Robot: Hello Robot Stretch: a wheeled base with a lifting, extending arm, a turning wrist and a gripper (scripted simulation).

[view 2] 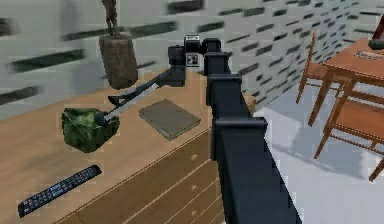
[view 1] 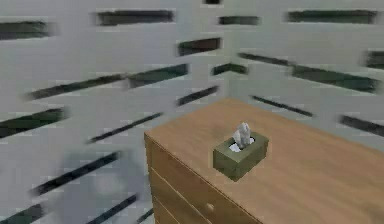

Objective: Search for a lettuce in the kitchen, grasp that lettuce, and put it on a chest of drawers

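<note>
A green, lumpy lettuce (view 2: 84, 126) lies on the wooden top of the chest of drawers (view 2: 50, 160) in the arm side view. The dark arm (view 2: 235, 130) reaches out over that top. Its gripper (view 2: 110, 106) slants down to the left, and its thin fingers (view 2: 135, 93) end at the lettuce's right side. Because the lettuce rests on the wood there, I cannot tell whether the gripper holds anything. In the forward view the chest of drawers (view 1: 310, 165) stands against a grey brick wall, with drawer fronts on its left face.
An olive tissue box (view 1: 241, 152) stands on the chest's top. A statue on a brown block (view 2: 117, 52), a flat grey book (view 2: 168, 119) and a black remote (view 2: 58, 190) share it. Wooden chairs (view 2: 340, 95) and a table (view 2: 366, 58) stand at the right.
</note>
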